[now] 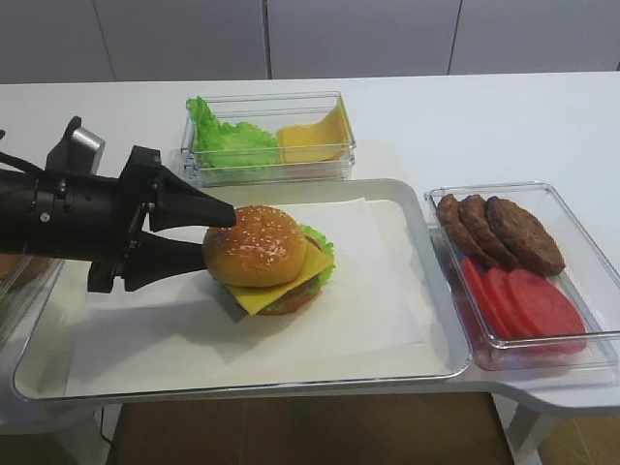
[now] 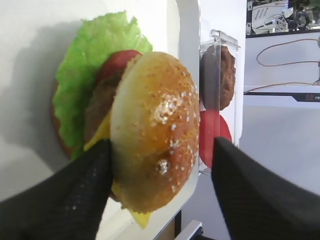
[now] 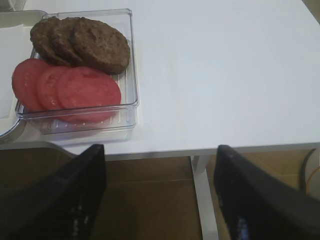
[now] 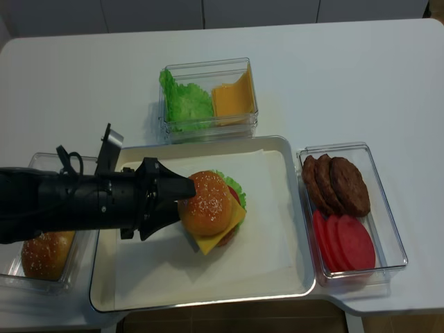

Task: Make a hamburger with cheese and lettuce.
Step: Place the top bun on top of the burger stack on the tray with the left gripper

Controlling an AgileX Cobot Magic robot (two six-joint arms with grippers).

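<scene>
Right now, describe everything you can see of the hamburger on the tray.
The hamburger is a round stack: glossy golden sesame bun top, square yellow cheese with corners overhanging, frilly green lettuce showing mainly on its right side, a dark patty and a red slice in the left wrist view, brown bun base. It sits upright on white paper in the metal tray, near the centre. The left gripper has its jaws either side of the bun top; one finger looks clear of it.
</scene>
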